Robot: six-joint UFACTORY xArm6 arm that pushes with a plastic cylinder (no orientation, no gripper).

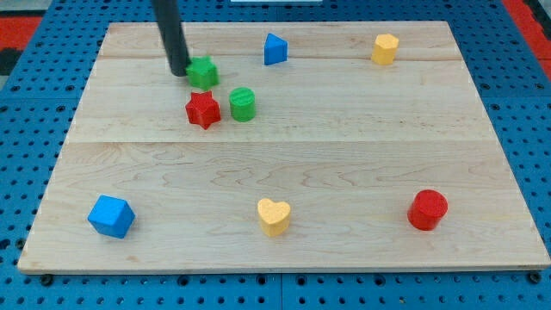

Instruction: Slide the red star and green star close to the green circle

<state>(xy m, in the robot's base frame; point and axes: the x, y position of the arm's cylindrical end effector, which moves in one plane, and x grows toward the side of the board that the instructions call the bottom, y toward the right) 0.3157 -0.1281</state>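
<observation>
Camera view: a dark rod comes down from the view's top, and my tip (179, 71) touches or nearly touches the left side of the green star (204, 72), a small bright-green block with stubby points, on the upper left of the pale wooden board (284, 172). The red star (203, 109) lies just below the green star, and the green circle (243, 104), a short cylinder, stands just beside the red star on its right, apart from it. A blue triangle (275, 49) and a yellow hexagon (386, 49) sit along the top; a blue cube (111, 215), a yellow heart (274, 216) and a red cylinder (427, 210) line the bottom. The rod has no jaws. No readable writing or labels show on any block
</observation>
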